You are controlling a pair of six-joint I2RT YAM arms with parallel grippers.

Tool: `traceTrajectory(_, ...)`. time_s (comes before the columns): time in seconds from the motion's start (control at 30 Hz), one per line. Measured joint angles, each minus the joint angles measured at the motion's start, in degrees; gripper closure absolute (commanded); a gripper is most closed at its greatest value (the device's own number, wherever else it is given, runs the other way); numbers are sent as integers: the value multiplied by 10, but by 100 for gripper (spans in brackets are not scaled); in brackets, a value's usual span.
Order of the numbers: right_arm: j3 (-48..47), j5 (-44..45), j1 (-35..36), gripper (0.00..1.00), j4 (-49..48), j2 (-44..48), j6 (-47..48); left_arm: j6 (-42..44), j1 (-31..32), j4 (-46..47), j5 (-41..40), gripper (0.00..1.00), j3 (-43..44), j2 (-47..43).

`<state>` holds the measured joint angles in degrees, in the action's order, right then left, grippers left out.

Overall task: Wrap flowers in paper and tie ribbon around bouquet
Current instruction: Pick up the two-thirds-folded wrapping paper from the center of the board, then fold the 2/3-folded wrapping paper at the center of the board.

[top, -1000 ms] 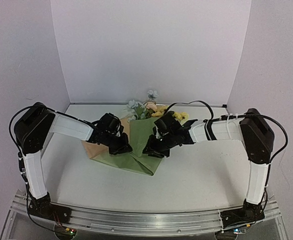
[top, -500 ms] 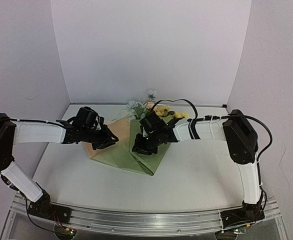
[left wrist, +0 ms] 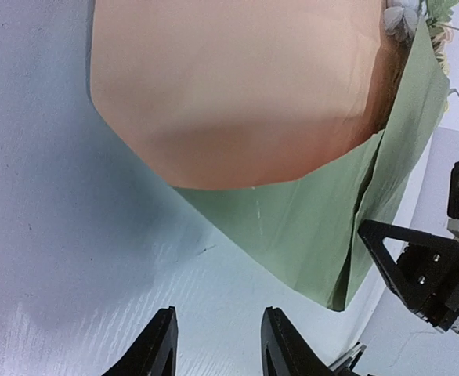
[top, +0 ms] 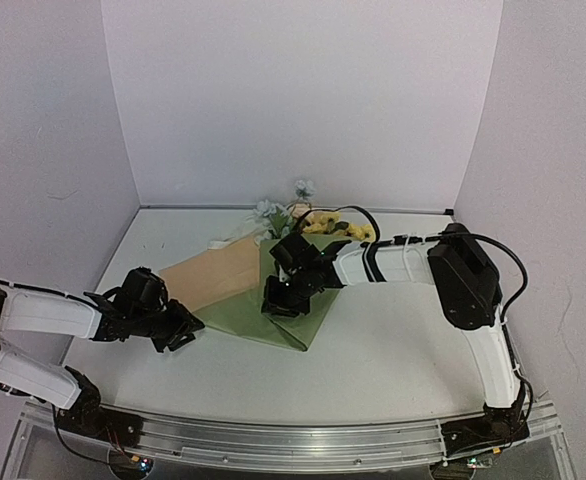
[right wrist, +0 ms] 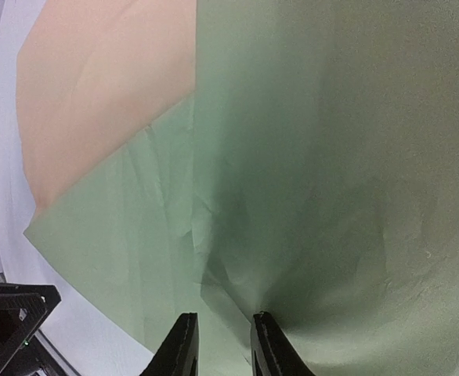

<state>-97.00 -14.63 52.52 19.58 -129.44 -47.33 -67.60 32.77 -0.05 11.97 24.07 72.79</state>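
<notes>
The paper lies mid-table, its olive-green side (top: 273,322) partly folded and a tan flap (top: 213,280) spread open to the left. The flowers (top: 295,214) poke out past its far edge, stems hidden under the fold. My left gripper (top: 178,336) hovers over bare table near the paper's left corner. It is open and empty in the left wrist view (left wrist: 219,315), facing the tan flap (left wrist: 237,86). My right gripper (top: 278,300) sits on the green fold (right wrist: 308,157). Its jaws (right wrist: 223,319) are narrowly apart, tips touching creased paper. A pale strip, perhaps the ribbon (top: 225,239), lies behind the flap.
White walls close in the back and both sides of the white table (top: 393,340). The right arm (top: 403,262) stretches across the bouquet's right side. My right gripper's black body (left wrist: 425,270) shows at the right edge of the left wrist view.
My left gripper opened, let go of the paper and drew back to the near left. The tan flap stayed open. My right gripper slid slightly left on the green fold.
</notes>
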Motion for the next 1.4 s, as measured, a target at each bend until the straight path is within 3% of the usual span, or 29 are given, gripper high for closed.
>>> traceTrajectory(0.23, -2, 0, 3, 76, 4, 0, 0, -55, 0, 116, -36, 58, -33, 9)
traceTrajectory(0.47, -2, 0, 3, 76, 6, -1, 0, -88, 0, 129, -80, 59, -34, 41)
traceTrajectory(0.7, -6, 0, 3, 76, 7, -8, 2, -89, 0, 127, -99, 72, -4, 86)
traceTrajectory(0.9, -9, 0, 3, 76, 8, -9, 4, -73, 0, 129, -117, 96, 5, 108)
traceTrajectory(0.97, -11, 0, 3, 76, 8, -10, 4, -66, 1, 123, -122, 100, 10, 108)
traceTrajectory(1.17, -20, 0, 10, 77, 12, -14, 3, -40, 19, 83, -154, 100, 13, 65)
traceTrajectory(1.4, -20, 11, 38, 80, 22, -22, -7, -9, 94, 26, -210, 100, 13, -35)
